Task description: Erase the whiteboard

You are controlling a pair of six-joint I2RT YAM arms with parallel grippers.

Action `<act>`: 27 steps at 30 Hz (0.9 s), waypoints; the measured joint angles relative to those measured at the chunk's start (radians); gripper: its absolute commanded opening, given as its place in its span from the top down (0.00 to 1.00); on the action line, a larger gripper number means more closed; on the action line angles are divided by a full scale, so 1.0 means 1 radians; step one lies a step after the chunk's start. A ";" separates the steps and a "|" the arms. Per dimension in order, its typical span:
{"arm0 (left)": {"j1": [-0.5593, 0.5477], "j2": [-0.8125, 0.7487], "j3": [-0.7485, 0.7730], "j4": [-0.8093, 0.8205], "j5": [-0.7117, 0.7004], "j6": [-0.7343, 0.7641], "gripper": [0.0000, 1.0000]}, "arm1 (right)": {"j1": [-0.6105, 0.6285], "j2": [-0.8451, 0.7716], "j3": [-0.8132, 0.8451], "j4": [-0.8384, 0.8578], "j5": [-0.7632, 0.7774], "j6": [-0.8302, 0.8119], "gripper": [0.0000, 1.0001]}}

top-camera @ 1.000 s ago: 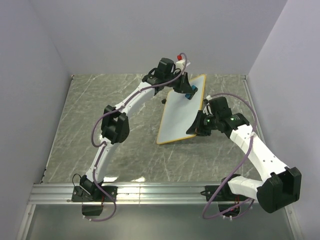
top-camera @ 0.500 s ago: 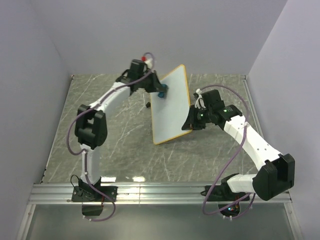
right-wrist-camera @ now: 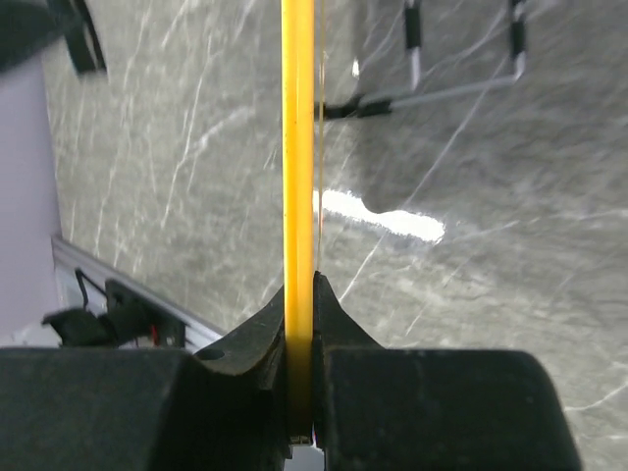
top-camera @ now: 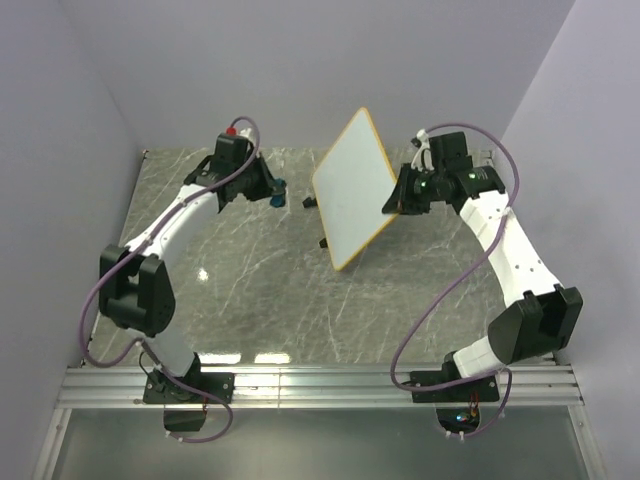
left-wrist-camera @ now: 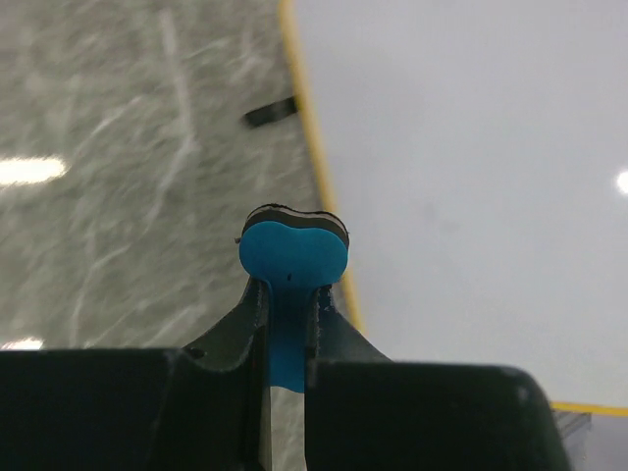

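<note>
The whiteboard (top-camera: 355, 185), white with an orange-yellow rim, is held tilted up off the table. Its face shows no writing. My right gripper (top-camera: 398, 200) is shut on its right edge; in the right wrist view the yellow rim (right-wrist-camera: 297, 147) runs edge-on between the jaws. My left gripper (top-camera: 272, 187) is shut on the small blue eraser (left-wrist-camera: 292, 257) and holds it left of the board, apart from it. In the left wrist view the board's white face (left-wrist-camera: 471, 177) fills the right side.
The grey marble table (top-camera: 230, 290) lies below. The board's black feet (top-camera: 309, 202) hang in the air under it. Grey walls close in at left, back and right. A metal rail (top-camera: 320, 385) runs along the near edge.
My right gripper has lifted and swung the board up and back toward the right. My left gripper has drawn the eraser off the board to the left.
</note>
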 measured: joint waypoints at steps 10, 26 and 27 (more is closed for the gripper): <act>0.060 -0.156 -0.292 -0.089 -0.146 -0.027 1.00 | -0.045 0.056 0.176 -0.064 0.054 -0.029 1.00; 0.069 -0.177 -0.406 -0.100 -0.179 -0.042 1.00 | -0.046 0.068 0.188 -0.089 0.041 -0.109 1.00; 0.069 -0.173 -0.406 -0.099 -0.178 -0.045 1.00 | -0.046 0.072 0.188 -0.088 0.038 -0.109 1.00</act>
